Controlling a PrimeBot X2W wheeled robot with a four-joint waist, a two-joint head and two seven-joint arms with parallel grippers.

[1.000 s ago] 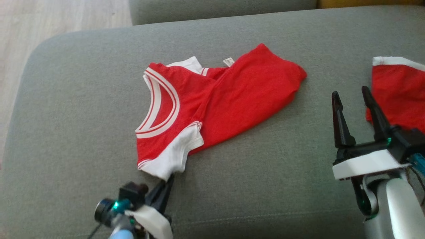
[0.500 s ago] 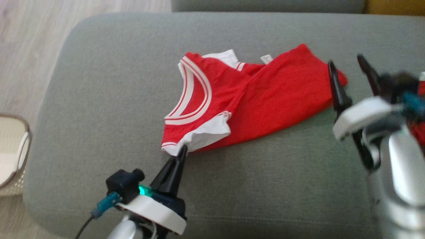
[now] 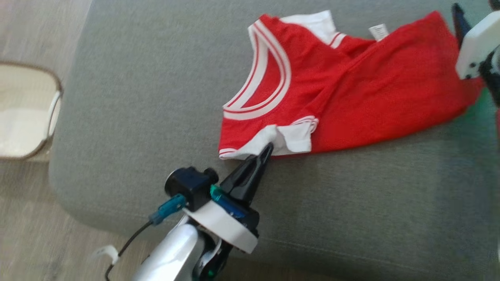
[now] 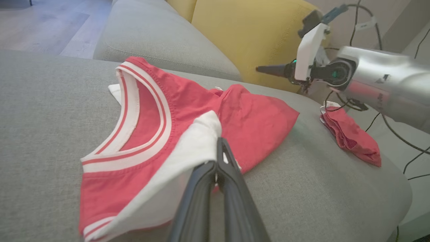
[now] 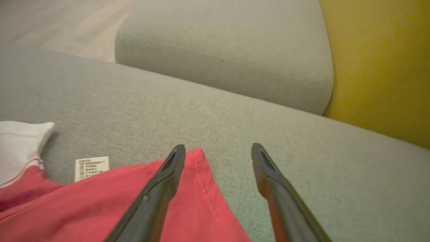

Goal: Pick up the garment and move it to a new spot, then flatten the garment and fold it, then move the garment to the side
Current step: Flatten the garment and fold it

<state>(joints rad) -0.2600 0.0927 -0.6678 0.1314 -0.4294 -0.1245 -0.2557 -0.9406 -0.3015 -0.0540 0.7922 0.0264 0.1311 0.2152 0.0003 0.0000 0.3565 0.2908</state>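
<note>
1. Red T-shirt (image 3: pixel 351 97) with a white-striped collar lies crumpled on the grey sofa seat (image 3: pixel 148 97), body bunched toward the robot's right, collar toward the left.
2. Left gripper (image 3: pixel 267 148) is clenched on the near white sleeve (image 3: pixel 291 136). The cloth is pinched between the fingertips and puckers up into a small peak there.
3. Right gripper (image 5: pixel 218 151) is released, fingers spread wide over the shirt's far hem corner. One finger is over red cloth, the other over bare cushion. Contact with the fabric: cannot tell.
4. White care label (image 5: pixel 91 167) sticks out at the shirt's far edge, beside the other white sleeve.
5. A second red garment (image 4: pixel 351 134) lies apart from the shirt, near the seat's right end.
6. Yellow cushion (image 4: pixel 262 37) stands behind the seat.
7. Pale basket (image 3: pixel 27 113) sits on the wooden floor (image 3: pixel 39 234) off the seat's left end.
</note>
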